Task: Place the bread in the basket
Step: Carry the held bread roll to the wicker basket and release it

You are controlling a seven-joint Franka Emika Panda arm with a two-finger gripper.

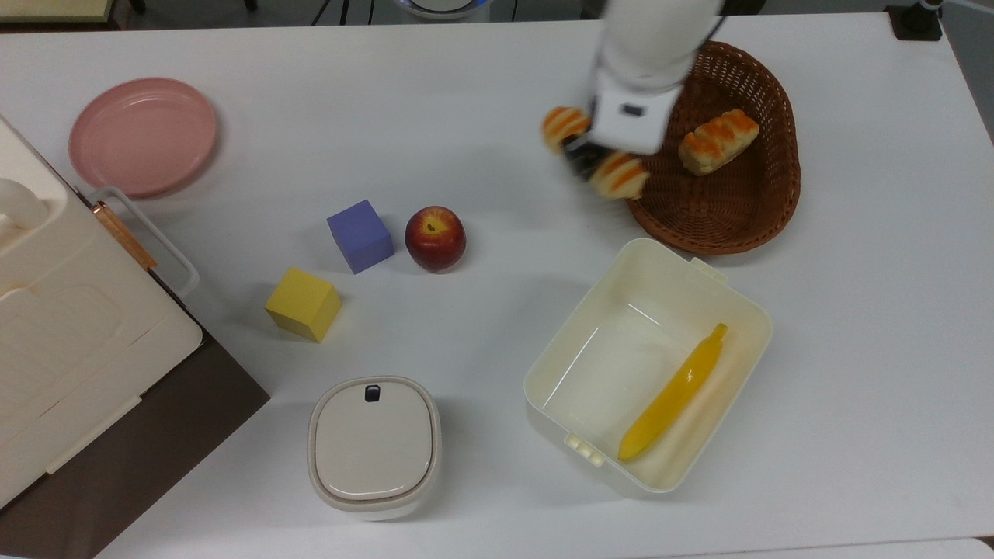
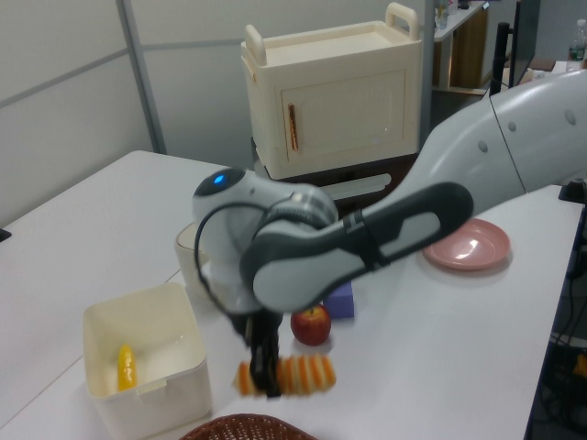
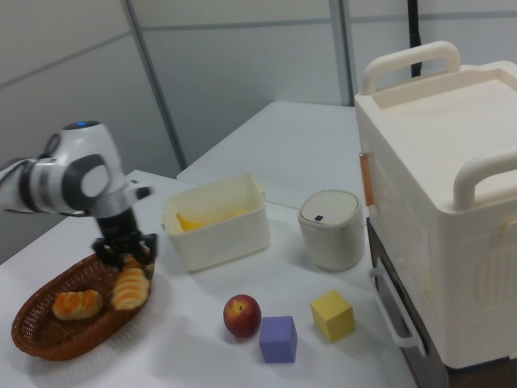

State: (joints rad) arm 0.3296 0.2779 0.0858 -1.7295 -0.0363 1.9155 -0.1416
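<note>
The bread [image 1: 621,175], a long cream loaf with orange stripes, hangs in the air with my gripper [image 1: 586,159] shut across its middle. In the top view it sits over the left rim of the brown wicker basket [image 1: 722,208]. The right view shows the bread [image 3: 131,289] under my gripper [image 3: 125,257], just above the right end of the basket [image 3: 40,327]. In the left view the bread [image 2: 307,374] is held by my gripper [image 2: 266,380] above the basket's rim [image 2: 240,427]. A short orange-topped roll [image 1: 718,141] lies inside the basket.
A red apple [image 1: 436,237], a purple cube [image 1: 359,235] and a yellow cube [image 1: 303,303] sit mid-table. A cream box [image 1: 581,312] below the basket holds a banana [image 1: 675,392]. A lidded canister [image 1: 374,446], a pink plate [image 1: 143,136] and a cream cabinet [image 1: 70,334] stand to the top view's left.
</note>
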